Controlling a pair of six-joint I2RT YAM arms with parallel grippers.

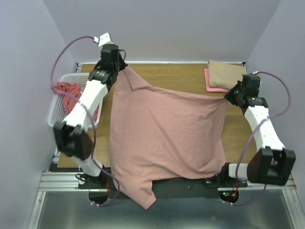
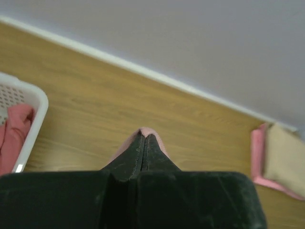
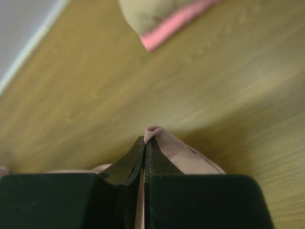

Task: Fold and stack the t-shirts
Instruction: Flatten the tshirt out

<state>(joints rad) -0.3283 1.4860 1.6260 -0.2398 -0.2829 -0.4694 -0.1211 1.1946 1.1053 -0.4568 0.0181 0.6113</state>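
Note:
A dusty-pink t-shirt (image 1: 167, 138) is stretched out above the table, its lower end hanging over the near edge. My left gripper (image 1: 118, 66) is shut on its far-left corner (image 2: 145, 130). My right gripper (image 1: 228, 95) is shut on its far-right corner (image 3: 153, 130). A folded tan t-shirt (image 1: 227, 75) lies on a folded bright pink one (image 1: 214, 87) at the far right; both show in the left wrist view (image 2: 286, 160) and right wrist view (image 3: 157, 12). A coral-red t-shirt (image 1: 69, 90) lies crumpled in the basket.
A white mesh basket (image 1: 55, 112) stands at the table's left edge, also in the left wrist view (image 2: 35, 102). The wooden table (image 1: 181, 76) ends at a white strip against the back wall (image 2: 143, 71).

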